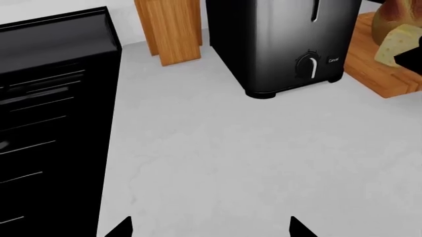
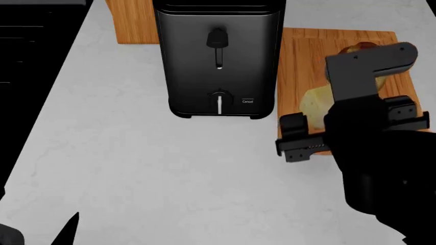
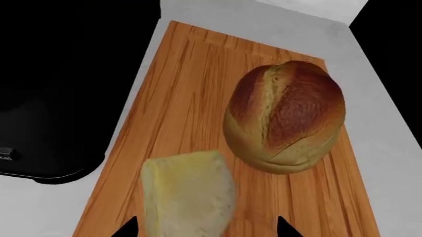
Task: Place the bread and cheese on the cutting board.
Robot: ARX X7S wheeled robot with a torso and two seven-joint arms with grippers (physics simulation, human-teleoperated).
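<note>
Cheese [image 3: 188, 195] lies on the cutting board [image 3: 178, 94] beside the bread [image 3: 285, 116], right hand [image 3: 205, 228] spread wide astride it; best lifted straight up, clear of both.

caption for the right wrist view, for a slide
Bread and cheese lying side by side on the cutting board, with the black toaster beside it.

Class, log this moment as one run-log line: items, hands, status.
bread: on board | cheese: on board, between right hand fingers, grip unclear | left hand: open over counter | status: both on board
</note>
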